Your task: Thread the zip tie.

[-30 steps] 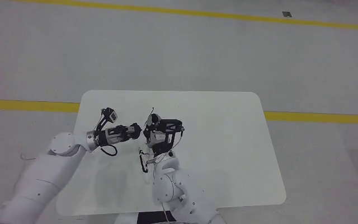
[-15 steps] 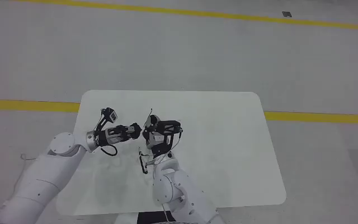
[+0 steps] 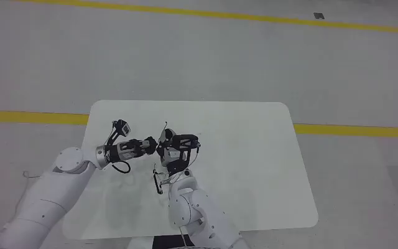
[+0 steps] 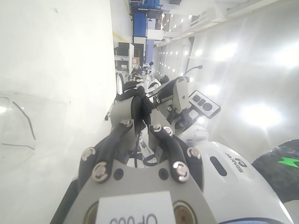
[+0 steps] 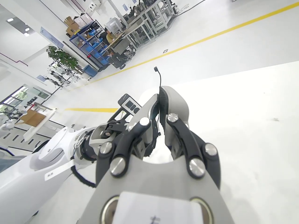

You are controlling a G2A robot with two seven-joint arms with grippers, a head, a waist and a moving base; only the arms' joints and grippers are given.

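Step in hand: The alignment stage is judged to be under way. The tie is held up off the table (image 3: pixel 249 124) between both arms, and no strap is seen passed through the head.

Right gripper (image 5: pixel 161 94): The fingers are pressed together and pinch the zip tie (image 5: pixel 160 80) a little below its end.

Locking head (image 5: pixel 155 69): It is seen as a small dark block standing free just past the right fingertips, on a slightly curved stub of strap.

Left gripper (image 4: pixel 137 102): The dark pads are closed against each other. A thin black strand runs out between the fingers toward the wrist, and it is taken to be the tie's other part.

Relation: In the top view the two grippers are set tip to tip over the left part of the table, just beside each other. Whether they touch cannot be told.

Tail tip: It is hidden by the pads, so its distance from the head cannot be read.

Next move: A fine, steady approach is called for. The tail must be brought square to the head's slot and pushed through, with both pinches kept firm.

Risk: The strap is thin and springy, so it may be bent aside or twisted if the angle is off.
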